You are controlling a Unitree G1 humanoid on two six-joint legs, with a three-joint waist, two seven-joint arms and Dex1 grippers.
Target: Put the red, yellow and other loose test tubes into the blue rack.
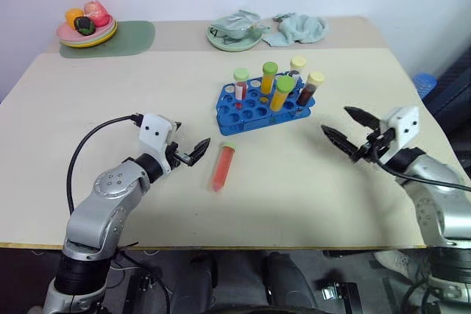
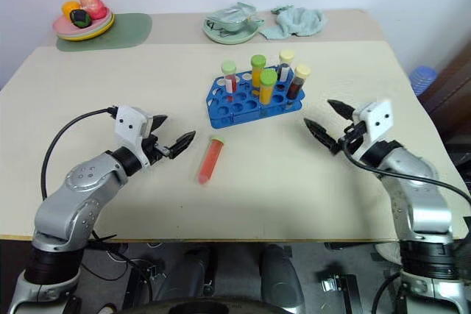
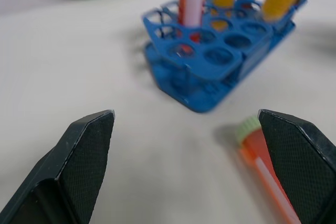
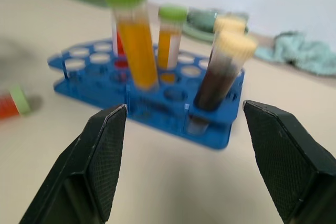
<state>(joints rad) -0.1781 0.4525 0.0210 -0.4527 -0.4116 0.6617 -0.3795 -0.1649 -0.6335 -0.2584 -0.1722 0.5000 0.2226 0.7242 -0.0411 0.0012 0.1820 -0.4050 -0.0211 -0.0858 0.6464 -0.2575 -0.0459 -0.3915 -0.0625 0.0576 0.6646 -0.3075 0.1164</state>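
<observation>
- Red-orange tube (image 1: 221, 168) lying flat on table (image 1: 88, 123), apparently just past left gripper (image 1: 193, 151); fingers spread, empty
- Right gripper (image 1: 346, 127) agape, empty, beside blue rack (image 1: 250, 112)

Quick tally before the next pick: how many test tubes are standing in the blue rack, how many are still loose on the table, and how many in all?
Standing in the bright blue plastic rack: 5, namely a white-labelled tube, two orange-yellow tubes with green caps, and two dark tubes with pale yellow caps.
Loose on the table: 1, the red-orange tube with light green cap.
Total: 6
</observation>
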